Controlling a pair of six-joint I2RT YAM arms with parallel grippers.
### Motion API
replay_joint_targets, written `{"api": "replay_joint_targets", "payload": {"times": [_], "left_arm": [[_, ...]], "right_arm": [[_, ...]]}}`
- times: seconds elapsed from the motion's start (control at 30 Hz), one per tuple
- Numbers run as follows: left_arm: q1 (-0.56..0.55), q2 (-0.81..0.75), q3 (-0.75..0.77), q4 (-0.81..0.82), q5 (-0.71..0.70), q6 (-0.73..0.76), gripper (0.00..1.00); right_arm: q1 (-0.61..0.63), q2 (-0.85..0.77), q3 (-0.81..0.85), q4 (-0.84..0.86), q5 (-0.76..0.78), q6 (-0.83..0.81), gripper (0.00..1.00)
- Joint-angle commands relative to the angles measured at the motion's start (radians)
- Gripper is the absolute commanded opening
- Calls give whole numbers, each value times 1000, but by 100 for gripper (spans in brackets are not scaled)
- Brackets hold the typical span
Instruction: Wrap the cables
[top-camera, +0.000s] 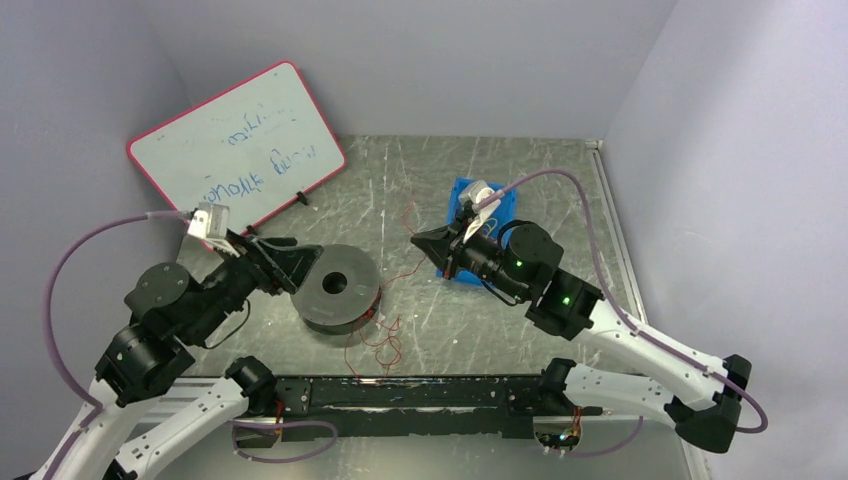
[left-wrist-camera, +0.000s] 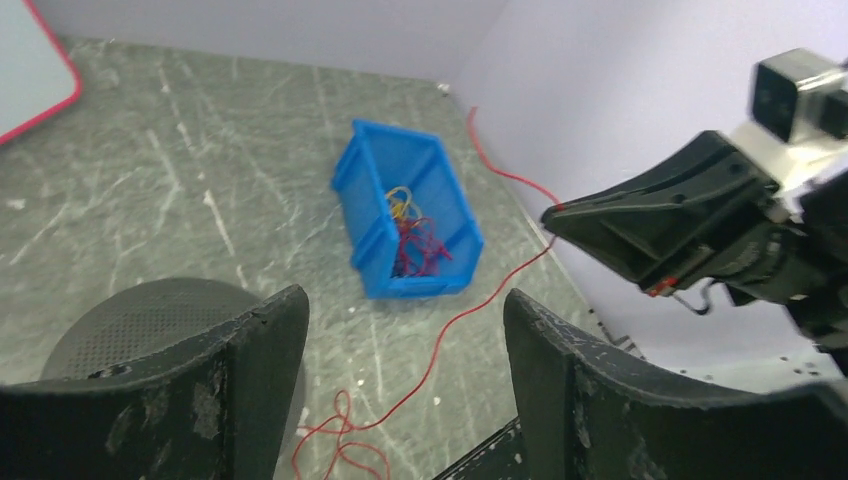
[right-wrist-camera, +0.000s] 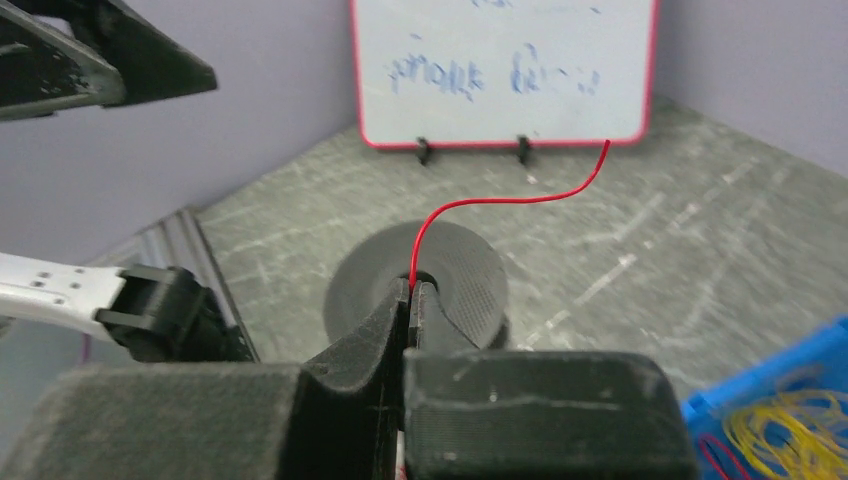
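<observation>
The cable is a very thin red wire (top-camera: 381, 340) lying in loose loops in front of a dark grey spool (top-camera: 340, 288). From there it runs across the table (left-wrist-camera: 470, 310) up to my right gripper (top-camera: 420, 241). That gripper (right-wrist-camera: 413, 290) is shut on the wire, whose free end arcs away (right-wrist-camera: 500, 200) towards the whiteboard. My left gripper (top-camera: 300, 268) hovers at the spool's left edge. It stands open (left-wrist-camera: 405, 305) with nothing between its fingers, the spool (left-wrist-camera: 130, 320) below its left finger.
A blue bin (left-wrist-camera: 365, 175) holding a tangle of yellow and red wires sits behind the right arm (top-camera: 545, 275). A red-framed whiteboard (top-camera: 240, 145) leans at the back left. A black rail (top-camera: 430, 392) runs along the near edge. Purple walls enclose the table.
</observation>
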Motion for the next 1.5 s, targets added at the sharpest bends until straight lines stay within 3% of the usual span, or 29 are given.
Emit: {"api": "replay_joint_targets", "payload": {"times": [0.0,0.33,0.63,0.83,1.23,1.47], "left_arm": [[2,80,50,-131,-75,25,77],[2,353,84,-240,-84,58,78],[-6,533,98,-241,-111,57,77],[-122,662,119,-304,-262,4,77],[-346,1045,294,-489,-548,-105,76],[-396,1265,379,-585,-655,-164,75]], "right_arm": [[4,-39,72,-256,180,-43,0],[3,-67,325,-665,535,8,0],[2,-41,573,-800,873,-6,0],[3,14,745,-819,1041,-80,0],[2,-5,461,-699,927,-6,0],[2,-23,352,-690,913,47,0]]}}
